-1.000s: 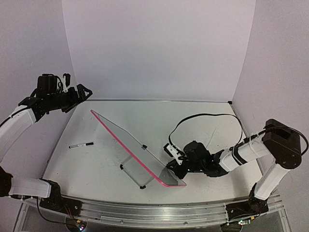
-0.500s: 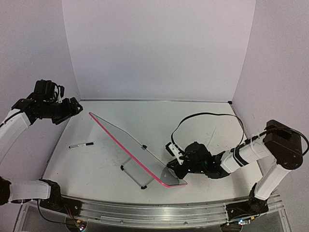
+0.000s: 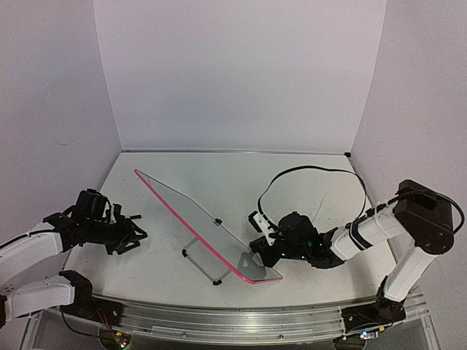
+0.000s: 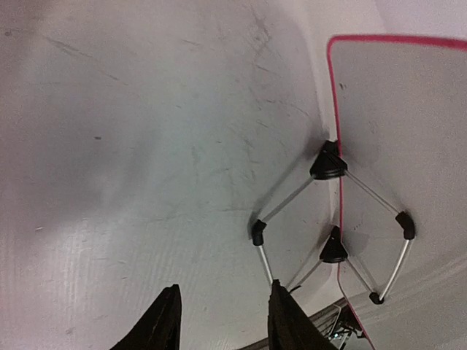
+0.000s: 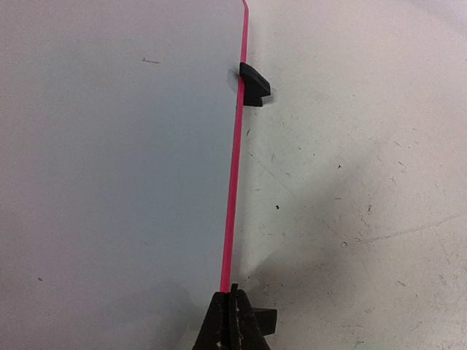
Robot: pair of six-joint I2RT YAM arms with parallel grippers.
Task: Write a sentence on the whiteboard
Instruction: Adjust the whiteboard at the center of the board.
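The whiteboard (image 3: 195, 217), white with a pink-red border, stands tilted on a thin metal stand (image 3: 198, 257) at the table's middle. My right gripper (image 3: 255, 257) is at its near right corner, shut on the pink edge (image 5: 232, 219), with the fingers (image 5: 233, 313) pressed together around it. A black clip (image 5: 253, 84) sits further along that edge. My left gripper (image 3: 130, 235) hangs low over the table, left of the board. Its two fingers (image 4: 166, 321) stand apart with only bare tabletop between them. The left wrist view shows the whiteboard (image 4: 408, 102) and its stand legs (image 4: 288, 208) ahead.
A black cable (image 3: 314, 173) loops over the table behind the right arm. White walls close in the back and both sides. The grey tabletop (image 4: 146, 146) is scuffed. A metal rail (image 3: 233, 321) runs along the near edge.
My left arm swung down from high at the back left to low over the table, where a pen lay; only the pen's dark end still shows. Its fingers have narrowed. The right gripper stayed on the board's edge.
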